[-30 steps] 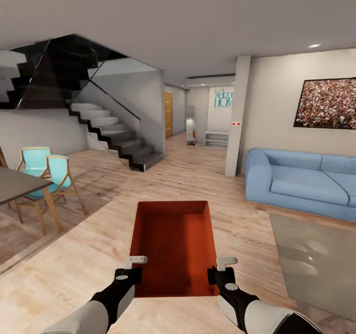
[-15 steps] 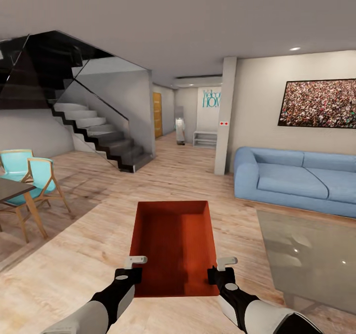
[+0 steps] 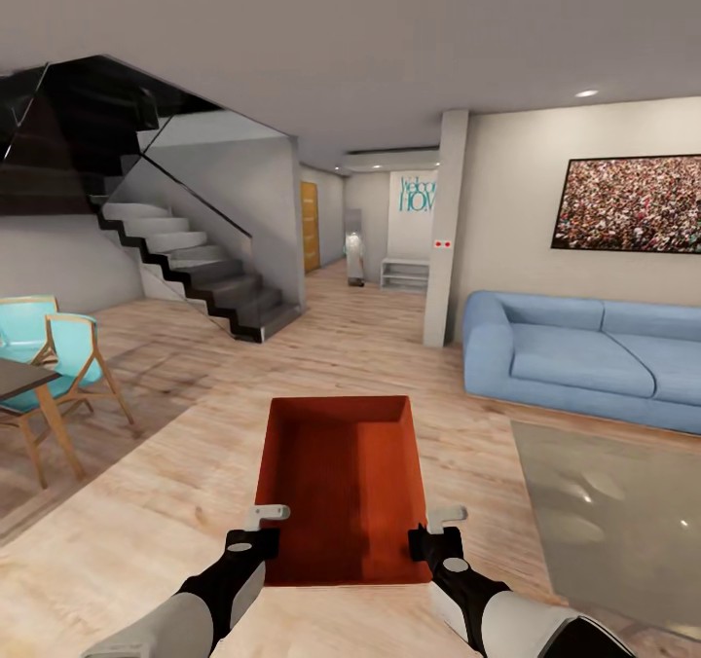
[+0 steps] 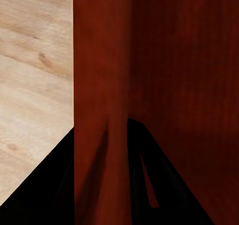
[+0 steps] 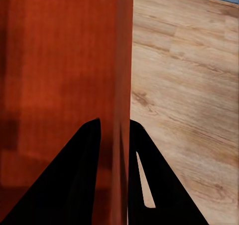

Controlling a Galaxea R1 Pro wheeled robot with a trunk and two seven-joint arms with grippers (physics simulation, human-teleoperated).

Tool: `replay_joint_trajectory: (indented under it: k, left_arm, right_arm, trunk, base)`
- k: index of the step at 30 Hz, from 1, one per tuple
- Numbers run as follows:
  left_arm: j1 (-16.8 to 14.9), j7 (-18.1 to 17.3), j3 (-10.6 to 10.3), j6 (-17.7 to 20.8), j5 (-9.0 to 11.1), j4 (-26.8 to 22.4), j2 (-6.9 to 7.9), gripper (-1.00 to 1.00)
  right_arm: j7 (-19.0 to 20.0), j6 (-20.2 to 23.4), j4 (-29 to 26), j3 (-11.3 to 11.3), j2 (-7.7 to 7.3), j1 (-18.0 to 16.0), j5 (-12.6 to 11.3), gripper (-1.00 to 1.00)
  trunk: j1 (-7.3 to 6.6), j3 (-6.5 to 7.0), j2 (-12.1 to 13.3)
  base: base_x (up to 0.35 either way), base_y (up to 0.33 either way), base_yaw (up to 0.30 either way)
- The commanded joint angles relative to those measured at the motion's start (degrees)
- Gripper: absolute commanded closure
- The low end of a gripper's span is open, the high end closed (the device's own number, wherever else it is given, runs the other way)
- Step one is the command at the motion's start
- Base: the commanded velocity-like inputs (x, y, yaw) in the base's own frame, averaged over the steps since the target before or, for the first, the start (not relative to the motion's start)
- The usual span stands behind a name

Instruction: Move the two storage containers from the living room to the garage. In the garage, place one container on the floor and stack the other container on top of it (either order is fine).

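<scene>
An orange-red storage container [image 3: 341,488] is held out in front of the robot, level and open side up, above the light wood plank floor [image 3: 175,502] of the living room. Its near end sits between the two arms, and its far end points toward the hallway. The inside is bare, smooth and shadowed toward the near wall.

The left gripper [image 3: 261,527] clamps the container's left wall near the near corner, and the right gripper [image 3: 435,531] clamps the right wall likewise. In the left wrist view the dark fingers [image 4: 59,185] straddle the thin red wall [image 4: 102,110], one on each side, closed tight on it; the fingertips themselves merge into black shadow. The right wrist view shows the same: black fingers [image 5: 82,175] pinching the container's wall [image 5: 122,85], with plank flooring beyond it.

Around this, a blue sofa [image 3: 584,361] stands to the right, cut off by the picture's edge, under a framed crowd picture [image 3: 631,203]. A grey glossy table top [image 3: 623,512] lies in front of it, partly out of frame. To the left are a dark staircase [image 3: 195,269] with glass panels, turquoise chairs [image 3: 49,347] and the corner of a dark dining table [image 3: 15,381]. Down the hall, a wall sign [image 3: 416,196] is half hidden by a pillar [image 3: 443,230], so its lettering cannot be fully read.
</scene>
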Motion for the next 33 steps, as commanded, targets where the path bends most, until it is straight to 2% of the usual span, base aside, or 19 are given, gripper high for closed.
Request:
replay_joint_trajectory:
  k: [1, 33]
  left_arm:
    - [-0.1, 0.3, 2.9, 0.2, -1.4, -0.9, -0.03, 1.0]
    - [-0.1, 0.4, 3.0, 0.2, -1.4, -1.0, -0.02, 1.0]
  right_arm:
    - [-0.3, -0.5, 0.3, -0.5, -0.01, 0.0, -1.7, 1.0]
    - [-0.3, -0.5, 0.3, -0.5, -0.01, 0.0, -1.7, 1.0]
  trunk:
    - [0.04, -0.08, 0.0]
    - [0.04, -0.08, 0.0]
  base:
    - [0.32, 0.0, 0.0]
    - [0.32, 0.0, 0.0]
